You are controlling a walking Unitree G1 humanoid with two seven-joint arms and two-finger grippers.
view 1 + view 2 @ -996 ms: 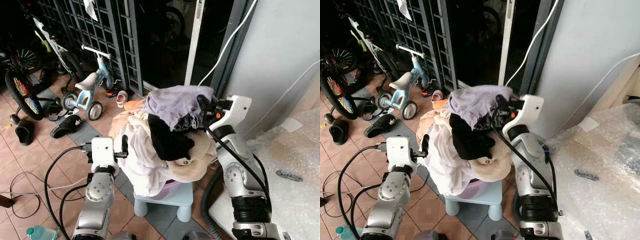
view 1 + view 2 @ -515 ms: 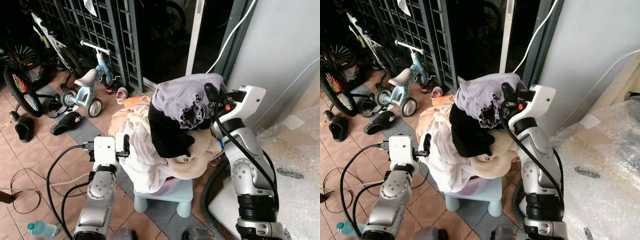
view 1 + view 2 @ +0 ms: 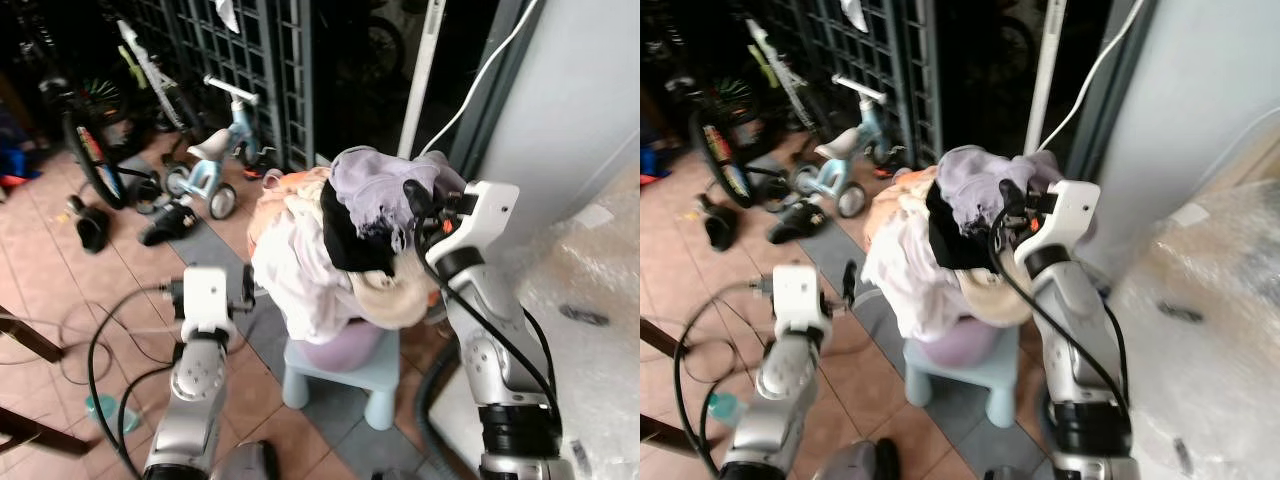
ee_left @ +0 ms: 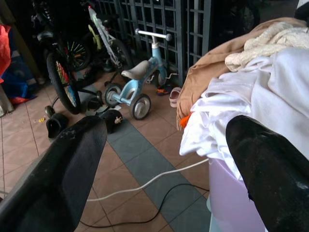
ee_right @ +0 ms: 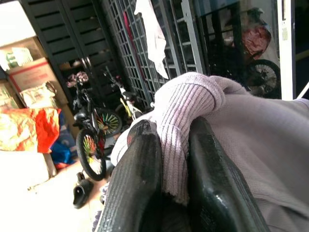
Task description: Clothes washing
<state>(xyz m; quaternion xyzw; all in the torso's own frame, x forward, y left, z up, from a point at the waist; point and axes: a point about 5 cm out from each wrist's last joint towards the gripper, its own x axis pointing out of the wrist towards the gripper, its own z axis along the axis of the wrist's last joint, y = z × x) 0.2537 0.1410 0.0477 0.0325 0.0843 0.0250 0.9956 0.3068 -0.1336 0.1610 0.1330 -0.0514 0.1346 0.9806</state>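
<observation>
Scanning from the left of the frame, I see a bike (image 3: pixel 85 140) and dark sandals (image 3: pixel 88 228) on the tiled floor (image 3: pixel 60 290) at upper left, with a pale blue trike (image 3: pixel 213 170) just right of them in front of the dark grille (image 3: pixel 270 60).

My left tool (image 3: pixel 247 288) sits at centre left, level with the lower edge of the laundry and just beside it. Its fingers (image 4: pixel 63 164) are spread wide with nothing between them; in the wrist view the white cloth (image 4: pixel 270 96) and the lilac basket (image 4: pixel 231 193) lie just ahead of them.

At frame centre the clothes pile (image 3: pixel 330 250) heaps out of that basket, which stands on a pale blue stool (image 3: pixel 345 375). White and tan pieces hang down the left side, a black garment (image 3: pixel 350 235) drapes over the middle, and a cream piece (image 3: pixel 385 300) sags at the lower right.

My right tool (image 3: pixel 412 195) is at the top right of the pile, clamped on a lilac garment (image 3: pixel 375 180). The wrist view shows a ribbed fold of it (image 5: pixel 181 125) pinched tight between the two black fingers (image 5: pixel 135 179).

A white cable (image 3: pixel 480 80) runs up the grey wall (image 3: pixel 570 110) at upper right, and bubble wrap (image 3: pixel 600 330) covers the right edge.
</observation>
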